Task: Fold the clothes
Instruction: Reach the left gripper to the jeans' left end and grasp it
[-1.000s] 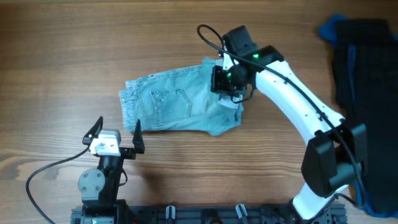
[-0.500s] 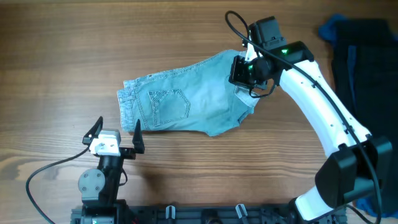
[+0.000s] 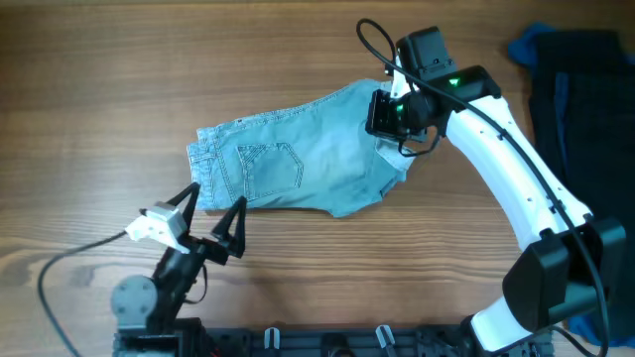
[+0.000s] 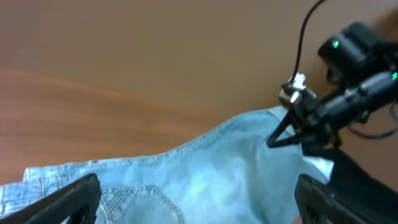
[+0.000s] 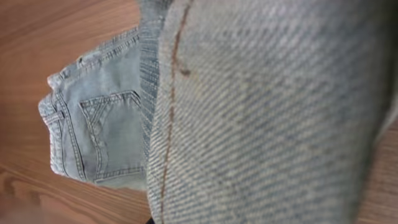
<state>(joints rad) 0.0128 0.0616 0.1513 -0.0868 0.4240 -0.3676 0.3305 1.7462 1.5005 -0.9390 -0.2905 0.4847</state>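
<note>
The pale blue denim garment (image 3: 298,159) lies spread on the wooden table, its stitched pocket facing up. My right gripper (image 3: 382,114) is shut on the garment's right edge and holds that edge lifted. In the right wrist view the denim (image 5: 267,112) fills most of the frame and hides the fingers. My left gripper (image 3: 211,210) is open and empty just in front of the garment's front-left edge. In the left wrist view its fingers (image 4: 198,190) frame the denim (image 4: 236,155), with the right gripper (image 4: 292,134) beyond. Dark navy clothes (image 3: 585,129) and a royal blue piece (image 3: 531,45) lie at the far right.
The right arm (image 3: 496,169) reaches across the table's right half from its base at the front right. The left arm's cable (image 3: 69,263) trails over the front left of the table. Bare wood shows behind and left of the denim.
The right gripper pulled the denim's edge to the right, spreading the garment, then held still. The left gripper has tilted forward toward the garment's front edge.
</note>
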